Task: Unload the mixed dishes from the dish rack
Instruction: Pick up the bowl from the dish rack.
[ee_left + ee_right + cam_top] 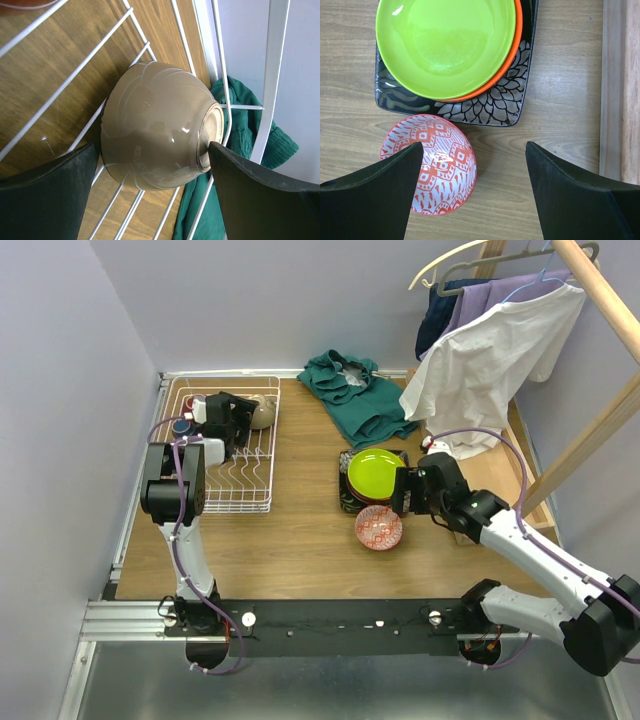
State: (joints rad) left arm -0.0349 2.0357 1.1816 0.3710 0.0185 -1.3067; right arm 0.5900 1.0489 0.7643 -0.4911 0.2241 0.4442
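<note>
Left gripper [152,146] spread wide either side of beige bowl [150,120], which lies tipped on its side in the far right corner of dish rack [240,508]. Right gripper [474,146] spread above red-patterned bowl [437,167] on table, beside lime-green plate [445,45].

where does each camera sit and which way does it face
top external: above and behind the arm bases, looking down on the table; both arms show, left gripper and right gripper.
left wrist: on the left wrist, looking into the dish rack at the beige bowl; its open fingers flank it.
right wrist: on the right wrist, looking down at the lime-green plate and red-patterned bowl; its open fingers show.
shared: top and left wrist both show the beige bowl.
</note>
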